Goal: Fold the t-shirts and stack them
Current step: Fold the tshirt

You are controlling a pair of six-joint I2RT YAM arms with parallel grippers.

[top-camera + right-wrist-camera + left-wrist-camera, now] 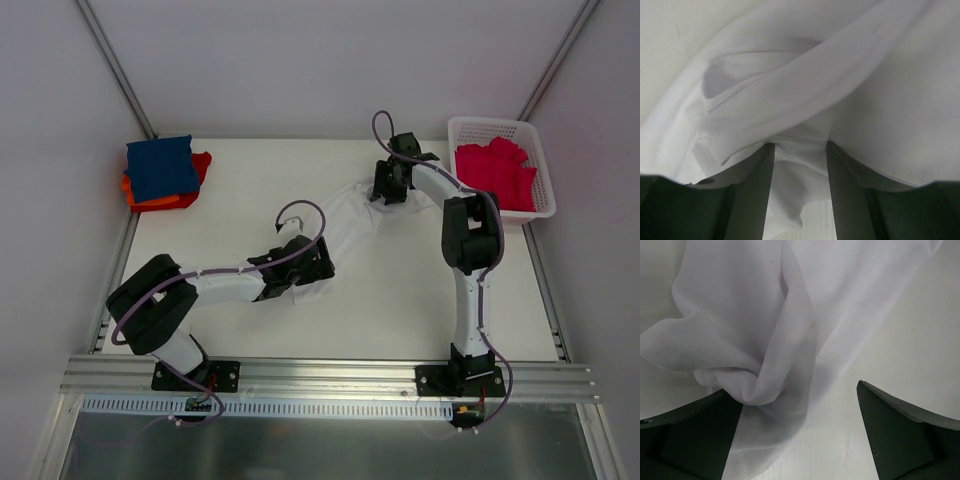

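A white bench (400, 300) fills the middle of the frame. At its centre lies a white t-shirt (352, 212), rumpled and drawn out on a slant from lower left to upper right. The left end effector (300, 262) sits on the shirt's lower-left end, and the right end effector (388, 190) on its upper-right end. In the upper left of the frame, a folded navy blue t-shirt (160, 167) rests on top of an orange-red t-shirt (150, 204), which shows along the lower and right edges. In the upper right stands a white lattice basket (500, 123) holding crimson-pink t-shirts (495, 172) in a loose heap.
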